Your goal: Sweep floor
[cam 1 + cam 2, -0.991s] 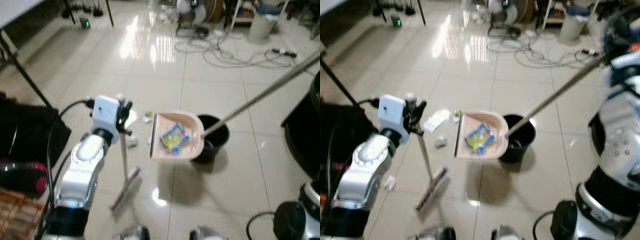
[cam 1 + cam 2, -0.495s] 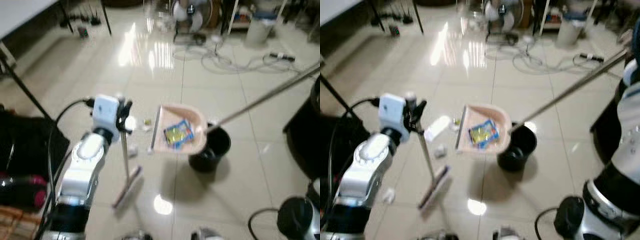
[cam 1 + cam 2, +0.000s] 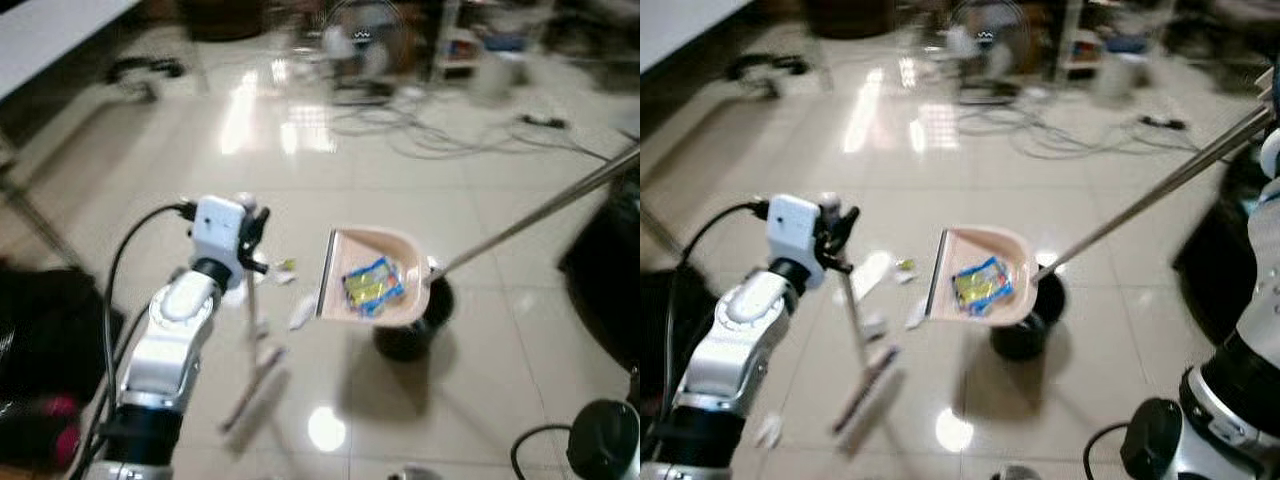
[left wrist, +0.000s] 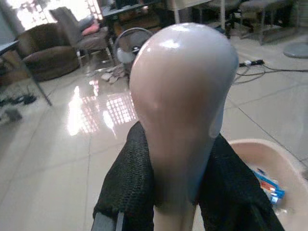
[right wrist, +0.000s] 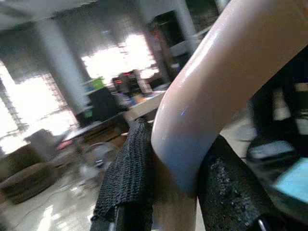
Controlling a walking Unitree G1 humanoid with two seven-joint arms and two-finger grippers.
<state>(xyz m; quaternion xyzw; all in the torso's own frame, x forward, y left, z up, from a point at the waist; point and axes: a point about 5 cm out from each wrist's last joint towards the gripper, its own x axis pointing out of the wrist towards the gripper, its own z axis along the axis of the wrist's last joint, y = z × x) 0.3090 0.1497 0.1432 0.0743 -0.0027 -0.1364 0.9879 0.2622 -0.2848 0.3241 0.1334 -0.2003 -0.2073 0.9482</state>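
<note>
1 broom (image 3: 252, 375), L gripper (image 4: 175, 192) clamped on its pink handle top, head on floor near robot's feet. 1 dustpan (image 3: 372, 290) w/ 1 yellow-blue wrapper (image 3: 371, 284) inside, held raised over 1 black bin (image 3: 408, 328), R gripper (image 5: 175, 192) closed on its handle end. ~4 litter scraps (image 3: 300, 312) on floor btwn broom and pan.

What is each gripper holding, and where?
Left gripper grips the broom by its handle's top; right gripper grips the dustpan by its handle end.
</note>
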